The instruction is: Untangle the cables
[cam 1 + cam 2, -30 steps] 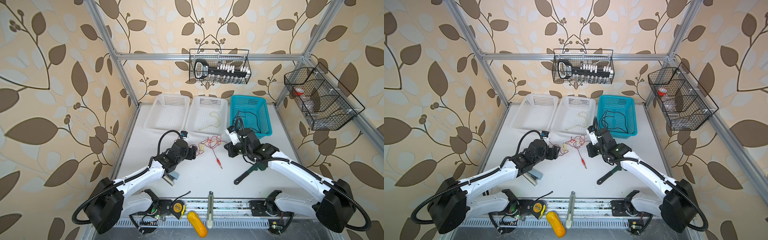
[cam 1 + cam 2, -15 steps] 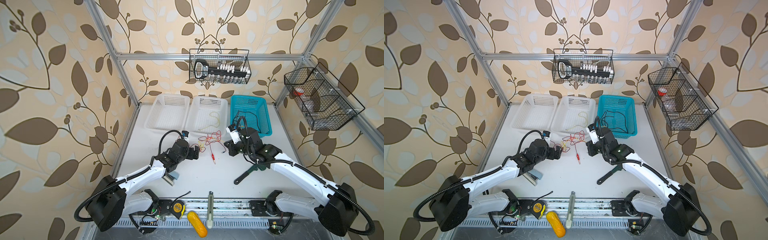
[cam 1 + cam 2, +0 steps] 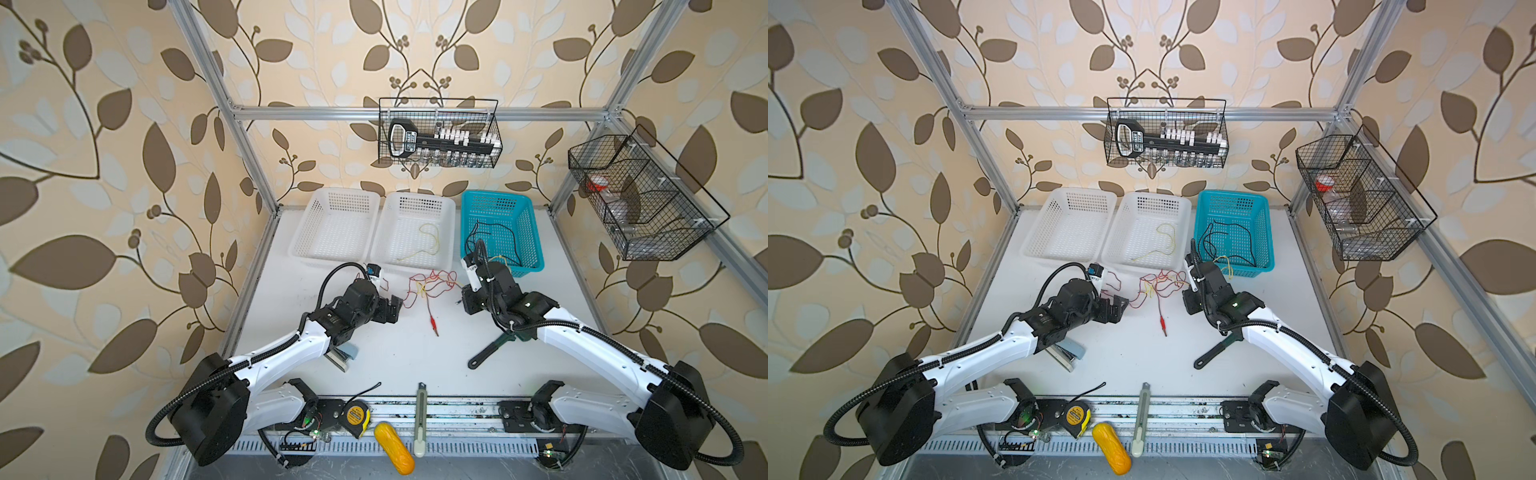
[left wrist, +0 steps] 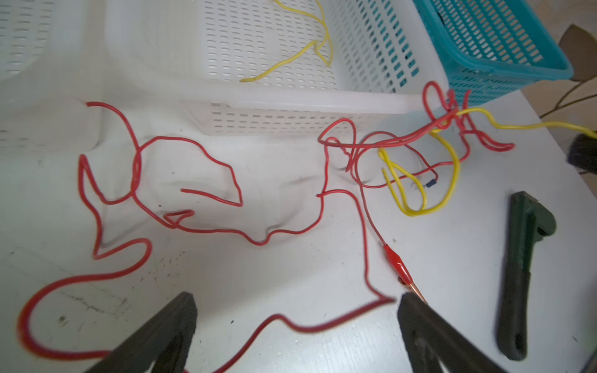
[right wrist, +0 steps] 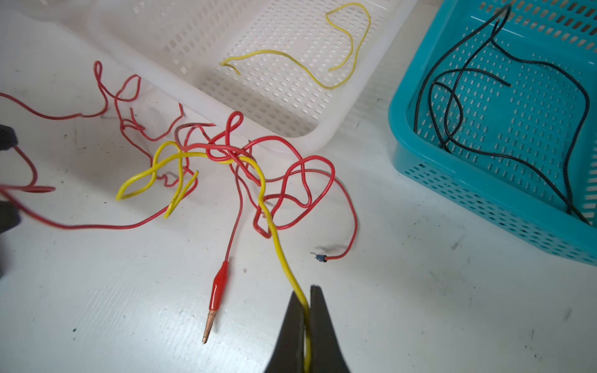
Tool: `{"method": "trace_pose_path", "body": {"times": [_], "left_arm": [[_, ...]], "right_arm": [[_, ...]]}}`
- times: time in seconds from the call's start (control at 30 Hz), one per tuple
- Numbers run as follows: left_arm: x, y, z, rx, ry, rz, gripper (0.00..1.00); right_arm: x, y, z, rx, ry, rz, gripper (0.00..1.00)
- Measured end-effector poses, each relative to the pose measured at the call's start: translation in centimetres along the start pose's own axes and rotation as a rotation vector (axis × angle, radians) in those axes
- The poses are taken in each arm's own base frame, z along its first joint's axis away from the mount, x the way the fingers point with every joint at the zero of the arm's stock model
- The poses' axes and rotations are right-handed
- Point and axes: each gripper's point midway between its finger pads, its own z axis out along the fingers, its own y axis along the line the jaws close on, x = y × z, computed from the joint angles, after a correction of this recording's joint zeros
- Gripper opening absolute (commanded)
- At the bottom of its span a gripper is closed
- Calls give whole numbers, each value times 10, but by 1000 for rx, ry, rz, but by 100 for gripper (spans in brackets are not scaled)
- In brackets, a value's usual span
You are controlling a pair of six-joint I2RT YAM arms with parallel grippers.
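The right gripper [image 5: 306, 302] is clamped on a yellow cable [image 5: 280, 245]. From the pinch the cable runs straight out to a knot [image 5: 230, 157], where red cables [image 5: 106, 227] loop over it. The knot lies on the table between the two arms, just in front of the middle white basket [image 3: 410, 266]. I judge that a pull back toward the right arm's base would act along the yellow strand's own length, and the strand would either slip free of the knot or cinch tighter.

The left gripper [image 4: 297, 305] stands wide open and holds nothing. A red run crosses between its jaws without being pinched. This gripper is the nearer one to the loose red loops on its side.

Both wrist views show the yellow strand threading through the red loops, and only the left wrist view shows red wire inside the open jaws. Both top views show the grippers flanking the knot, with a red clip [image 3: 432, 322] lying free nearer the front.
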Motion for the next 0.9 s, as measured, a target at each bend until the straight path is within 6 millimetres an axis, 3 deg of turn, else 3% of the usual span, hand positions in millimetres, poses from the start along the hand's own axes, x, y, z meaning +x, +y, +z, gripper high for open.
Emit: {"method": "trace_pose_path", "body": {"times": [0.2, 0.43, 0.7, 0.9], "left_arm": [[-3, -21, -2, 90, 52, 41, 99], [-11, -29, 5, 110, 72, 28, 98], [-52, -47, 3, 138, 8, -17, 93], [-58, -54, 7, 163, 15, -33, 89]], "right_arm": [[9, -3, 7, 20, 28, -6, 0], [11, 6, 8, -7, 13, -32, 0], [10, 41, -6, -95, -55, -139, 0], [3, 72, -21, -194, -128, -217, 0]]}}
